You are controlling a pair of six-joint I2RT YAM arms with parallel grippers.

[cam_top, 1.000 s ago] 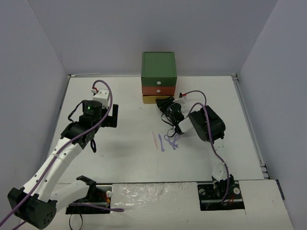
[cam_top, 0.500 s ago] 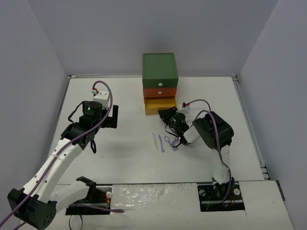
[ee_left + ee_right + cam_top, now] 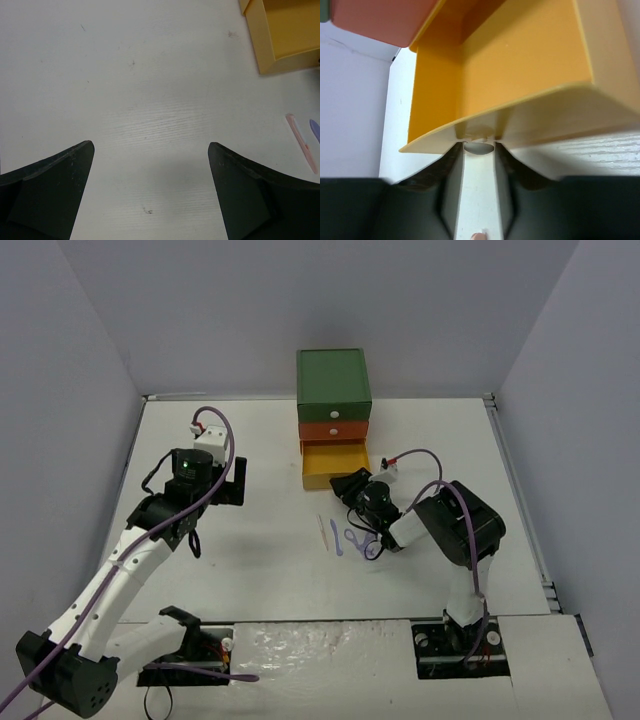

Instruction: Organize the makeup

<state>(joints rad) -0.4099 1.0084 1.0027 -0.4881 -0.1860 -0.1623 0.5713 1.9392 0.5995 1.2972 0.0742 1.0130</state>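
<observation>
The makeup in view is a pale orange stick (image 3: 321,532) and two lilac thin tools (image 3: 337,537) lying on the white table just in front of the drawer box (image 3: 333,385). The stick (image 3: 301,141) and one lilac tool (image 3: 315,130) also show at the right edge of the left wrist view. My right gripper (image 3: 479,150) is opening at the small white knob (image 3: 479,147) of the yellow bottom drawer (image 3: 520,60), which stands pulled out and looks empty. My left gripper (image 3: 150,145) hangs open over bare table, left of the box. Other makeup is out of view.
The box has a green top, a closed orange middle drawer (image 3: 333,430) and the pulled-out yellow drawer (image 3: 335,465). Grey walls close in the table on three sides. My right arm (image 3: 450,520) reaches low across the table beside the lilac tools.
The yellow drawer has slid out of the box toward the near side, with my right gripper on its knob moving back with it. The left arm has not moved.
</observation>
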